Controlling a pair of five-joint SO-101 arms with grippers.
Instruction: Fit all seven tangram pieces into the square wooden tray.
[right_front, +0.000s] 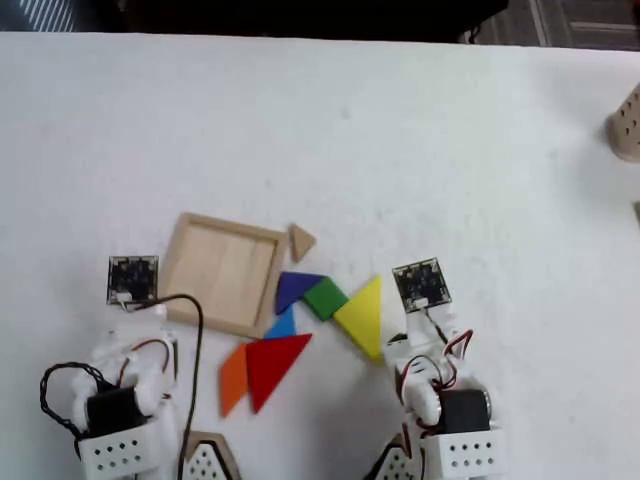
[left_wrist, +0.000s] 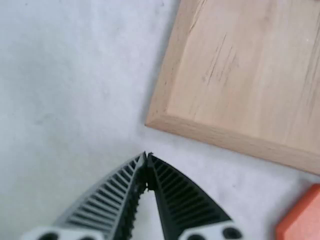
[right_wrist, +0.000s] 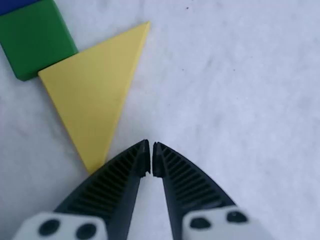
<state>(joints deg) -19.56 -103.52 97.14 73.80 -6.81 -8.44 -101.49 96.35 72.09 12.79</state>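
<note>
White table (right_front: 400, 130): yellow triangle (right_wrist: 95, 95) just beside right pincer (right_wrist: 151, 160), corner toward it; left pincer (left_wrist: 146, 170) nearer tray (left_wrist: 165, 65); both pressed together.

The square wooden tray (right_front: 222, 272) lies flat and bare, one corner just ahead of the left end effector (left_wrist: 146, 172). The yellow triangle (right_wrist: 95, 100) has a tip just beside the right end effector (right_wrist: 151, 160), green square (right_wrist: 35, 37) touching it.

Matt bare-wood tray (right_front: 222, 270), grainy.
</note>
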